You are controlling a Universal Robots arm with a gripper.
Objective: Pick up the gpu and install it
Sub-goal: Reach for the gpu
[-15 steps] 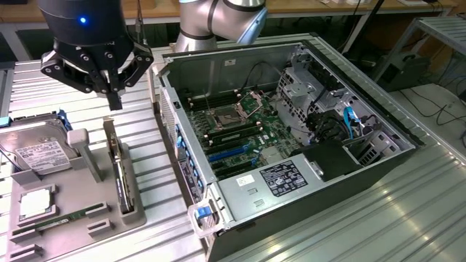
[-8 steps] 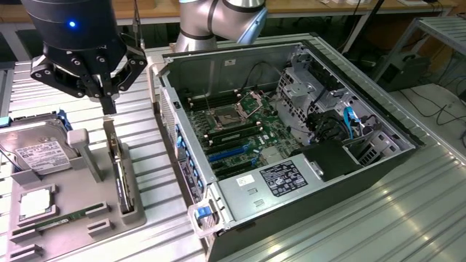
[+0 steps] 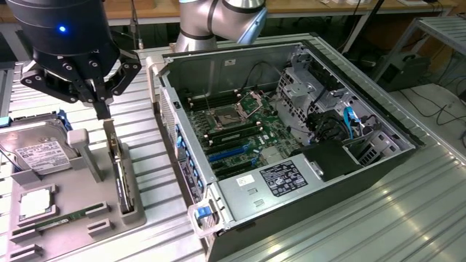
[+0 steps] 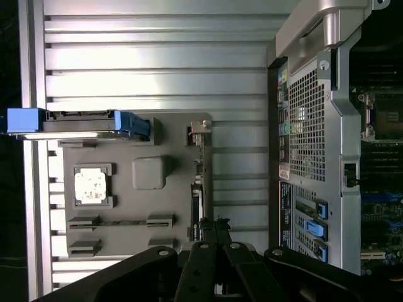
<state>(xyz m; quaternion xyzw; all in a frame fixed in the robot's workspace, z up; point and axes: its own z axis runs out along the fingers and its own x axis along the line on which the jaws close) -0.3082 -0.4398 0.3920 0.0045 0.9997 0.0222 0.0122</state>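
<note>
The gpu stands on edge in a slot of the grey holder tray, at the exterior view's left. It looks like a thin green card with a silver end. My gripper hangs just above the card's far upper corner, its black fingers pinched shut to a point with nothing visibly between them. In the wrist view the gpu shows edge-on in the grey tray, and my gripper sits close over one end of it.
An open computer case lies beside the tray, its motherboard and blue card slots exposed. The tray also carries a hard drive, a square chip and a memory stick. The case's perforated back wall faces the tray.
</note>
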